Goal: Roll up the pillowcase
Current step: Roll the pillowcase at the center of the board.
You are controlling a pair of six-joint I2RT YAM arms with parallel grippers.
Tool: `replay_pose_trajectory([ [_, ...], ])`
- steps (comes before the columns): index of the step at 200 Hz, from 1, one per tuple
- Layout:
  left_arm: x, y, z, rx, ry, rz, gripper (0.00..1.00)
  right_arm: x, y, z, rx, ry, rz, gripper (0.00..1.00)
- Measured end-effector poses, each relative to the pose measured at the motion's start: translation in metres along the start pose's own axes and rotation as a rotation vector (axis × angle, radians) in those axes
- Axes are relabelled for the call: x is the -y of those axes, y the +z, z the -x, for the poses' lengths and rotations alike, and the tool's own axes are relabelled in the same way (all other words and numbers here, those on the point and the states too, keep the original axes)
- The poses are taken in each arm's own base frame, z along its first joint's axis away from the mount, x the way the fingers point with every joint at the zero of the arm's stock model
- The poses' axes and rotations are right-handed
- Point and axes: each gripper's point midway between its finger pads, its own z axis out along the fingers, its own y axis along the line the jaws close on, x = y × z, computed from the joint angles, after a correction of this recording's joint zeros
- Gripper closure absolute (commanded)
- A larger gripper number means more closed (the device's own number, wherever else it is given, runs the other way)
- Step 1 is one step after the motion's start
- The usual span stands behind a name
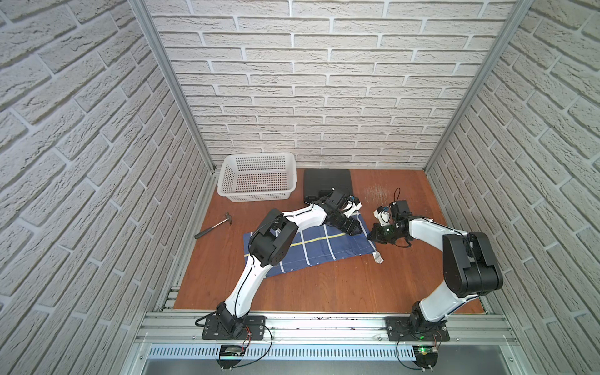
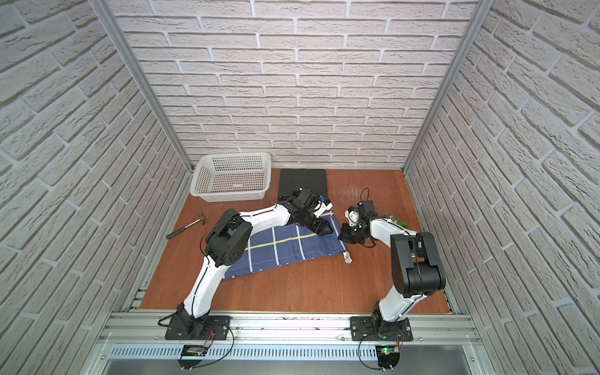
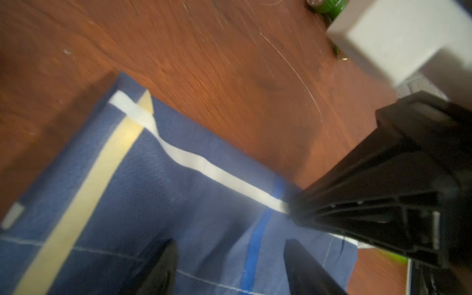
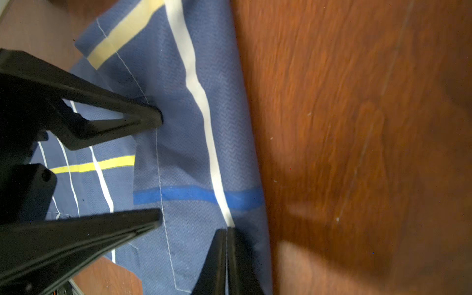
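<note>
1. The pillowcase (image 1: 337, 251) lies mid-table at the centre of both top views, its right end turned over. I judge the roll is only starting.
2. The left gripper (image 1: 356, 230) hovers released above that turned end.
3. The right gripper (image 1: 370, 236) is clenched on the fold's edge.
4. Next I'd pinch the fold with the left too, then turn both evenly leftward.
5. Both wrist views show the pinch; in the top views it is too small to tell.
</note>
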Motion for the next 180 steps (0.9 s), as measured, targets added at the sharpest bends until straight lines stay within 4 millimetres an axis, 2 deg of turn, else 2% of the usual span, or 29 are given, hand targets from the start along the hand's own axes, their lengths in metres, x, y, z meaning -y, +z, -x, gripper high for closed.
replay_pose_trajectory([
  [35,-0.010,-0.002,0.005,0.011,-0.009,0.000,0.30,0.008,0.004,-0.006,-0.012,0.016,-0.023,0.91],
  [92,-0.009,-0.002,0.005,0.006,0.000,-0.015,0.30,0.016,0.003,-0.013,-0.025,0.082,-0.056,0.87],
  [110,-0.009,-0.003,0.005,0.005,0.003,-0.020,0.30,0.020,-0.005,-0.026,-0.036,0.109,-0.089,0.83],
  [131,-0.010,-0.004,0.003,0.000,0.005,-0.027,0.30,0.019,-0.024,-0.035,-0.032,0.112,-0.126,0.72],
  [149,-0.010,-0.005,0.003,-0.003,0.008,-0.033,0.30,0.012,-0.041,-0.025,0.009,0.078,-0.133,0.62],
  [180,-0.011,-0.006,0.001,-0.008,0.021,-0.039,0.30,-0.006,-0.052,0.021,0.084,0.000,-0.102,0.52],
])
